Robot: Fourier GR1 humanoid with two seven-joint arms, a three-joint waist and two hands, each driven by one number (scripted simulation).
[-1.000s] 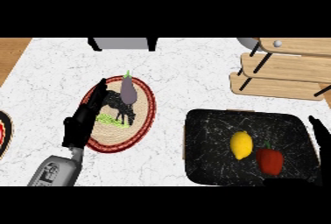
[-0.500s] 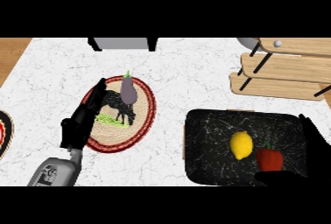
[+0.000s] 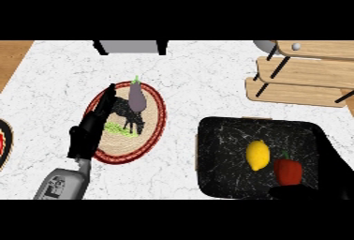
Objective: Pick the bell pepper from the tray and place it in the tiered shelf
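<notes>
The red bell pepper lies in the black tray at the lower right, next to a yellow lemon. My right hand comes in from the right edge, fingers stretched along the pepper's right side and thumb just below it. It is open and not closed round the pepper. The wooden tiered shelf stands at the upper right, beyond the tray. My left hand rests open over the left edge of a woven plate.
A purple eggplant lies on the woven plate's far side. A grey block with black legs sits at the counter's back edge. Part of another plate shows at the left edge.
My right hand has moved in from the right edge over the tray and now flanks the bell pepper. The left hand has barely shifted.
</notes>
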